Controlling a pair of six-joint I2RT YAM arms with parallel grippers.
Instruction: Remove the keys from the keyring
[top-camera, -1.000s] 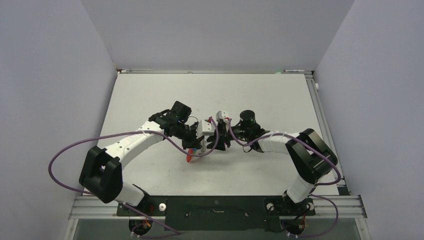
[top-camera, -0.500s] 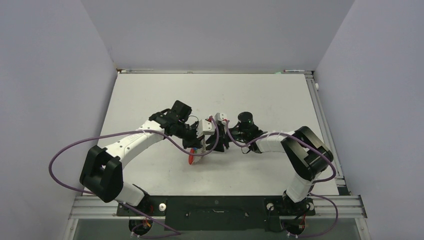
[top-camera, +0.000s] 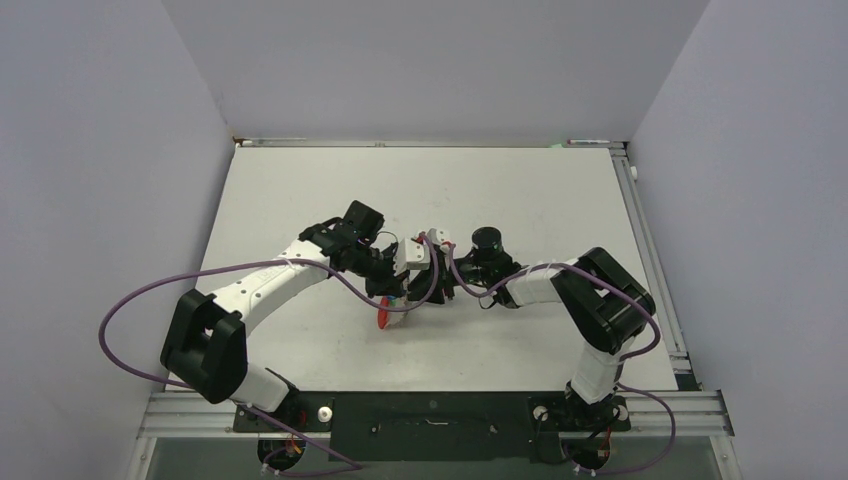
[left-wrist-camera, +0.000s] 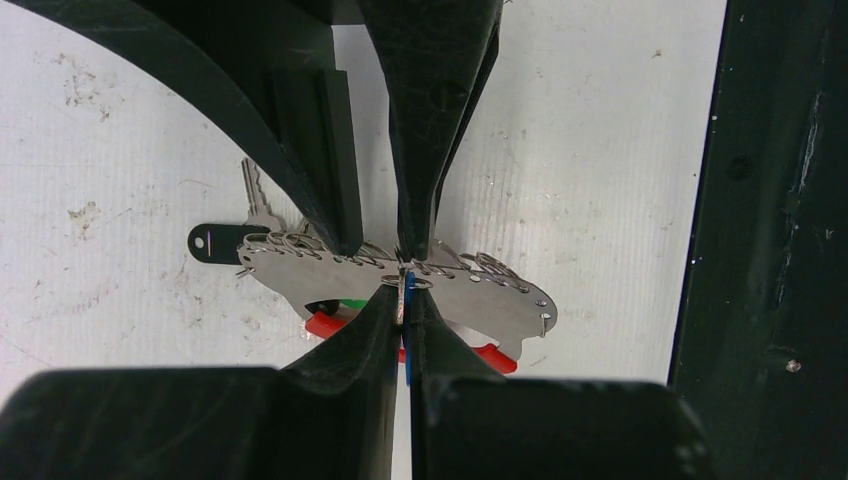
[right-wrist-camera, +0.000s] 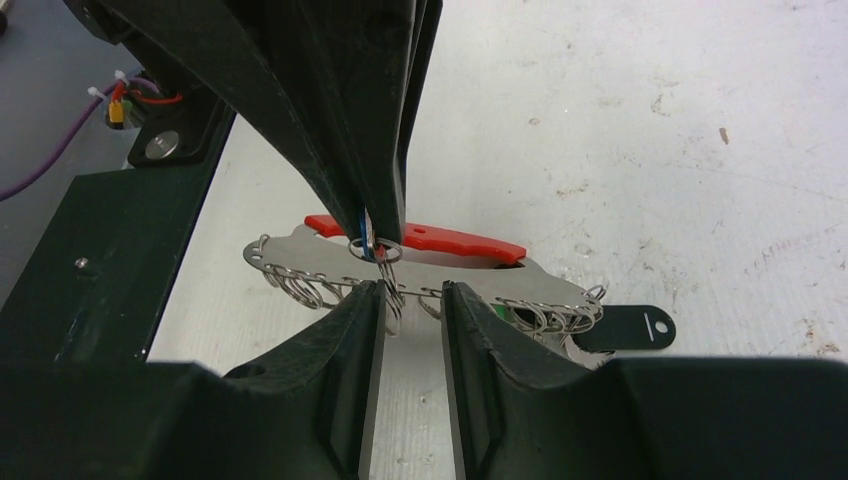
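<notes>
Where the two arms meet over the middle of the tabletop (top-camera: 300, 200), the top view shows the left pincer (top-camera: 396, 288) and the right pincer (top-camera: 438, 282) almost tip to tip, with the red arc of the keyring (top-camera: 386, 318) just below them, low over the surface. From the left wrist, the left pincer is pressed fully together on a thin blue piece in front of the keyring's grey plate, right at a small split ring (left-wrist-camera: 404, 283). A silvery key (left-wrist-camera: 254, 190) and a black tag (left-wrist-camera: 214, 241) hang off one end, and a fleck of green (left-wrist-camera: 346, 303) sits by the red arc. From the right wrist, the right pincer stands partly apart, straddling a dangling ring (right-wrist-camera: 392, 292) — nothing is pinched yet, by my reading. The likely trouble is a missed or glancing bite: the ring is thin and free to swing, so it could slip aside as the jaws close, or a hard pull could drag the blue piece out of the left pincer's narrow hold. Against a second ago, the right arm's elbow has swung leftward and its wrist sits closer to the left pincer — and the red arc shows broader.
</notes>
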